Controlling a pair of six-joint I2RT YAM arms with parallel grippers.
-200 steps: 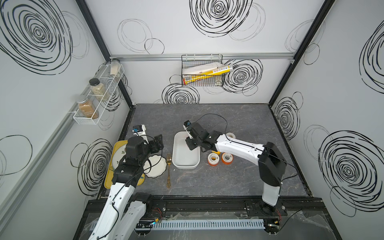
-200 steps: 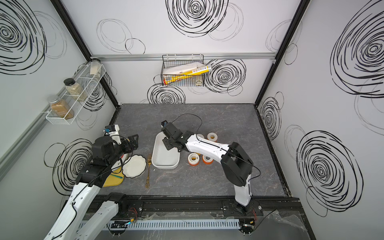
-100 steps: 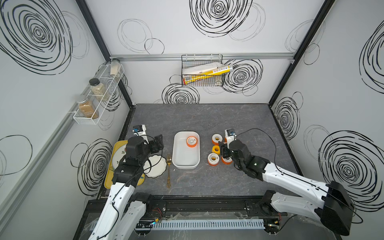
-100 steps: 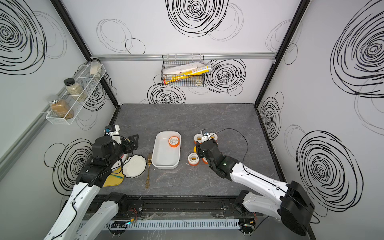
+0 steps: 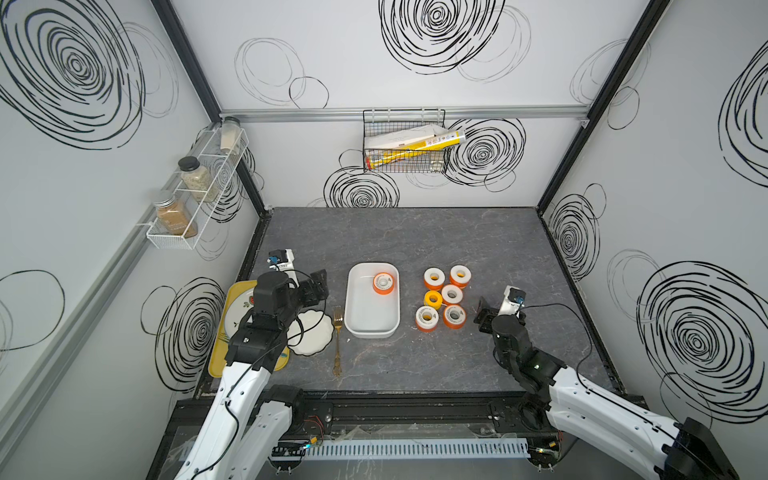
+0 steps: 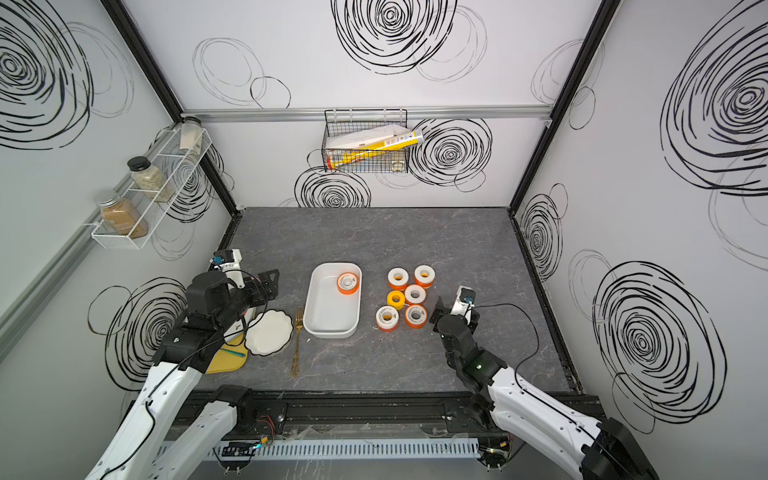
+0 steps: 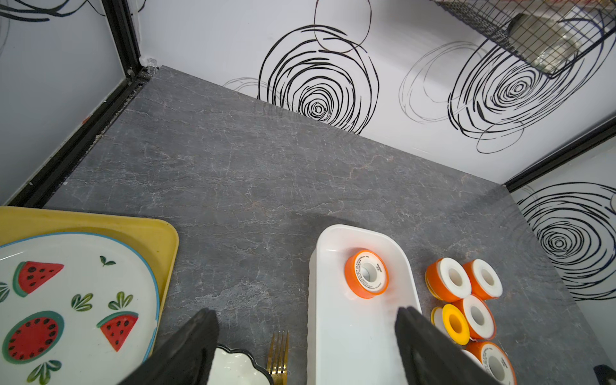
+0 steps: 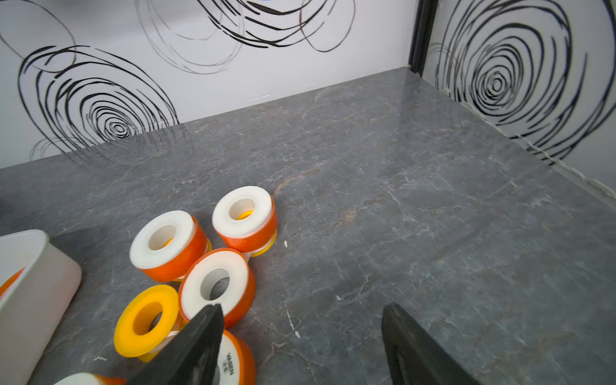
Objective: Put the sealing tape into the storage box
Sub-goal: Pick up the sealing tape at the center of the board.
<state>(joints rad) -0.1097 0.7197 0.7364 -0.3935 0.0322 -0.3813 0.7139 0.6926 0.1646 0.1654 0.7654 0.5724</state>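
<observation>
A dark grey, marble-veined tabletop [image 5: 374, 232] fills the lower middle of both top views. Near its centre stands a white storage box [image 5: 370, 318], long side running front to back. To the right of it, clear of its wall, six rolls of sealing tape [image 5: 452, 294] lie flat in a tight cluster: five on orange spools and one yellow-spooled roll [image 5: 433, 299]. Just left of the box lies a gold fork [image 5: 337, 345], tines toward the back. Further left is a white scalloped dish [image 5: 313, 338], and at the left edge a yellow tray [image 5: 216, 365].

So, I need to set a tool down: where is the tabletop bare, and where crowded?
Bare: the broad table behind the storage box up to the back wall, and the front strip before it. Crowded: six rolls beside the box; tray, dish, fork.
</observation>
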